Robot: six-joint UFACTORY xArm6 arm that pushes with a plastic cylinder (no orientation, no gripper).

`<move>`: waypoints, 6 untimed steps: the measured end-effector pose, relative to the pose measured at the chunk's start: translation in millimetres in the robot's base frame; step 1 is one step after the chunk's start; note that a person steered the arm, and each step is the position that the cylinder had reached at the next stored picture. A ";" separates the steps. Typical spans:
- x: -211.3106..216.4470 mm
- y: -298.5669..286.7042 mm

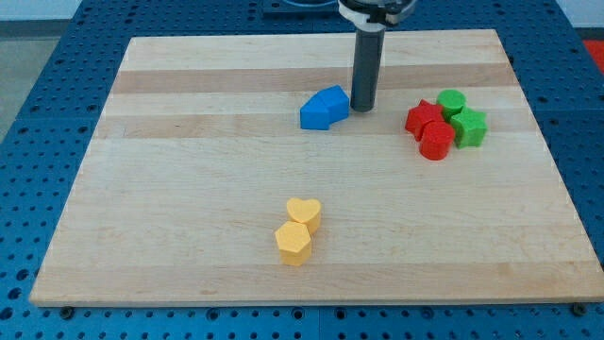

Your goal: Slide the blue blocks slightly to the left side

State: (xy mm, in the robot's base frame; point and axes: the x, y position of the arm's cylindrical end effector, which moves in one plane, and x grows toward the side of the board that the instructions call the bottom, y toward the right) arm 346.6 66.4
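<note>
Two blue blocks (324, 107) sit pressed together as one cluster on the wooden board (189, 189), a little above the view's centre; their exact shapes are hard to make out. My tip (362, 109) stands just to the right of the blue cluster, touching or nearly touching its right edge.
A red star block (422, 117) and a red cylinder (436, 142) sit at the view's right with a green cylinder (451, 101) and a green star-like block (469, 127). A yellow heart (304, 212) and a yellow hexagon (293, 243) sit near the bottom centre.
</note>
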 end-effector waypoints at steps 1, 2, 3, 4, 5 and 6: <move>-12.1 0.0; -7.4 -9.4; 10.1 -24.6; 26.7 -39.5; 32.5 -52.6; 37.3 -53.4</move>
